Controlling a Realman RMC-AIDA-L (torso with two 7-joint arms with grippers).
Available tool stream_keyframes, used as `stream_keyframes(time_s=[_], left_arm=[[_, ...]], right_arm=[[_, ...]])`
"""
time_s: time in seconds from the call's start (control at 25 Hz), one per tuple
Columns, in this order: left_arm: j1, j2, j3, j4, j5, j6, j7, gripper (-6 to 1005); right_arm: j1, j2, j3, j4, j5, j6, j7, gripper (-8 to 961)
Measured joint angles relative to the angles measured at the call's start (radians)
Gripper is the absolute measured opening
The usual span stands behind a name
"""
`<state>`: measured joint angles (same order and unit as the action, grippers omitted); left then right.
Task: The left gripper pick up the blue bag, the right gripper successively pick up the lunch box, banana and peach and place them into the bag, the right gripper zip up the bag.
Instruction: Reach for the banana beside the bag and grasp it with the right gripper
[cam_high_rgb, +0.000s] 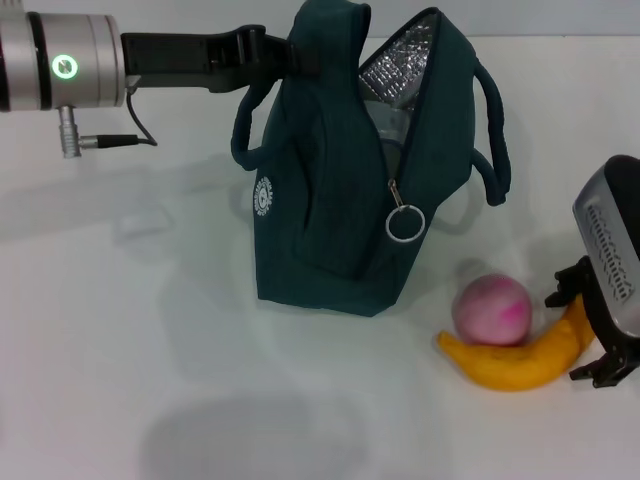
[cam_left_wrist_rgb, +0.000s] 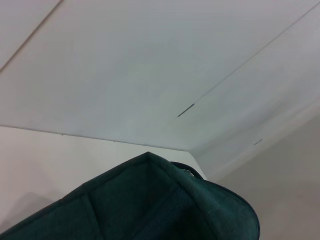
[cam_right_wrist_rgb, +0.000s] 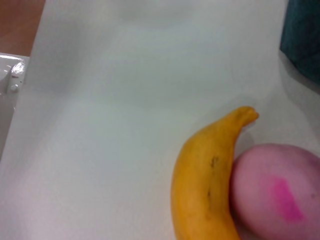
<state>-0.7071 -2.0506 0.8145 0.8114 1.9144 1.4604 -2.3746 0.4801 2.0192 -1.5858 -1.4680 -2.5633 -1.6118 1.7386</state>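
Note:
The blue bag (cam_high_rgb: 330, 200) stands upright on the white table, its top open and the silver lining showing. My left gripper (cam_high_rgb: 268, 50) is shut on the bag's top left edge; the bag's top also fills the low part of the left wrist view (cam_left_wrist_rgb: 150, 205). The yellow banana (cam_high_rgb: 520, 362) lies to the right of the bag, touching the pink peach (cam_high_rgb: 490, 310). My right gripper (cam_high_rgb: 588, 328) is open, one finger on each side of the banana's right end. The right wrist view shows the banana (cam_right_wrist_rgb: 202, 185) and peach (cam_right_wrist_rgb: 275, 195). The lunch box is in the bag.
The zip's metal ring (cam_high_rgb: 405, 223) hangs on the bag's front. One bag handle (cam_high_rgb: 495, 130) sticks out on the right. The white table (cam_high_rgb: 150, 350) spreads to the left and front. The table's edge and a white fixture (cam_right_wrist_rgb: 10, 75) show in the right wrist view.

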Motion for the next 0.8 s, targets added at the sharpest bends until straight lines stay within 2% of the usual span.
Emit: stream_keyframes(time_s=[0.24, 0.32, 0.56, 0.8], left_arm=[[0.000, 0.002, 0.000, 0.000, 0.000, 0.000, 0.000, 46], [0.000, 0.002, 0.000, 0.000, 0.000, 0.000, 0.000, 46], [0.000, 0.001, 0.000, 0.000, 0.000, 0.000, 0.000, 46], [0.000, 0.001, 0.000, 0.000, 0.000, 0.000, 0.002, 46]], right_arm=[[0.010, 0.001, -0.001, 0.005, -0.006, -0.017, 0.027, 848], [0.019, 0.001, -0.001, 0.018, -0.009, -0.021, 0.035, 656], [0.051, 0.000, 0.005, 0.063, -0.012, -0.031, 0.052, 529], [0.054, -0.001, 0.014, 0.072, 0.000, -0.023, 0.047, 479]])
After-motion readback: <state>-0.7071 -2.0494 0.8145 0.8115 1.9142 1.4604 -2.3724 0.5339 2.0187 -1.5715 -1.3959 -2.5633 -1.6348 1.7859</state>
